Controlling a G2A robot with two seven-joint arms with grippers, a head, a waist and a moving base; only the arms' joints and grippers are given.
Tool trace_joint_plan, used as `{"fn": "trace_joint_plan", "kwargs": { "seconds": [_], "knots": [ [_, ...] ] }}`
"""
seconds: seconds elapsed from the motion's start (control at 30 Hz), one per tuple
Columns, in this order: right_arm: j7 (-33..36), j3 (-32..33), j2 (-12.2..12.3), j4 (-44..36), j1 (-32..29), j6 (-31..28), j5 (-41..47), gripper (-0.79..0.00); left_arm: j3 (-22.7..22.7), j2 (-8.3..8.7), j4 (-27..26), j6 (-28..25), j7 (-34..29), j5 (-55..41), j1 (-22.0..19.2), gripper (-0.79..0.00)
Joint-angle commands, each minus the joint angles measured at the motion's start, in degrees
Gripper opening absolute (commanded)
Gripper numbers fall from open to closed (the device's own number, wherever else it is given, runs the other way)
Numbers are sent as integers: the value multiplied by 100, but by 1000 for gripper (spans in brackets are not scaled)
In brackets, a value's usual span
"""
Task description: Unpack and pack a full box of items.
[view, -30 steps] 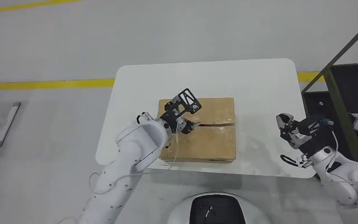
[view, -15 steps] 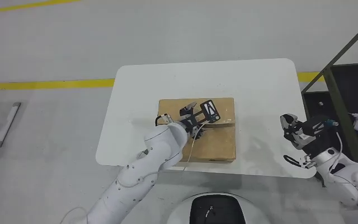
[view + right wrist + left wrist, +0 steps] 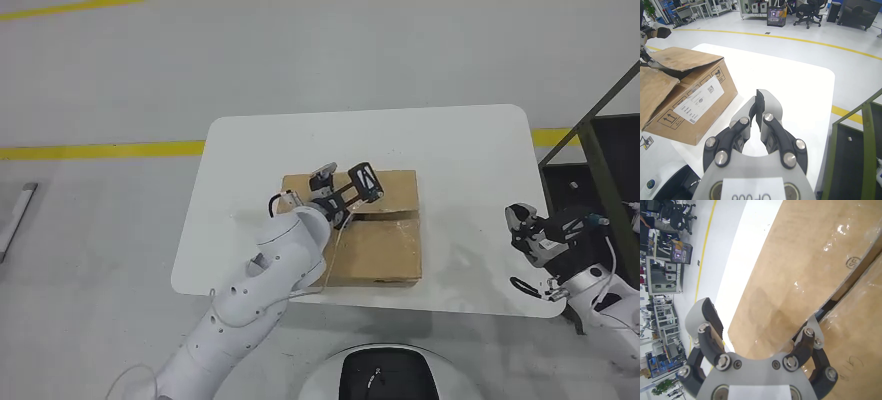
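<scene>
A brown cardboard box [image 3: 385,250] lies in the middle of the white table [image 3: 300,150]. Its far flap [image 3: 683,58] is tilted up off the near flap [image 3: 857,313], leaving a dark gap along the seam. My left gripper [image 3: 345,190] is over the box's far half, open and straddling the raised flap [image 3: 791,266]. One of its fingers [image 3: 813,323] is tucked into the seam under the flap's edge, the other finger [image 3: 706,311] hangs past the box's far side. My right gripper [image 3: 756,106] is shut on nothing, near the table's right edge.
A dark green metal frame [image 3: 610,150] stands just right of the table, close to my right arm. The box's end wall carries a white label [image 3: 698,96]. Bare table lies between the box and my right gripper. A yellow line [image 3: 100,150] crosses the floor.
My left gripper has slid right along the seam, then back toward the far side, and the far flap has come up. The right gripper drifted slightly toward the table's right edge.
</scene>
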Motion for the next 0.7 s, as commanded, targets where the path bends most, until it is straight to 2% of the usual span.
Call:
{"fn": "trace_joint_plan", "kwargs": {
  "seconds": [0.0,0.17,0.37,0.53,0.67],
  "knots": [
    [1,-12,-2,-6,3,9,-5,-785,-37,-7,2,-2,64,139,-14,0],
    [0,-41,-6,-32,41,34,1,-785,-132,-32,-15,-45,208,364,-108,0],
    [2,-76,-8,-69,81,24,1,-785,-166,-98,125,-150,503,790,-490,0],
    [12,-85,-8,-81,105,-7,14,-785,7,-232,492,-187,782,1104,-1010,0],
    [35,-90,-5,-109,112,-57,3,-785,287,-421,1090,-89,1027,1141,-1454,0]
  ]
}}
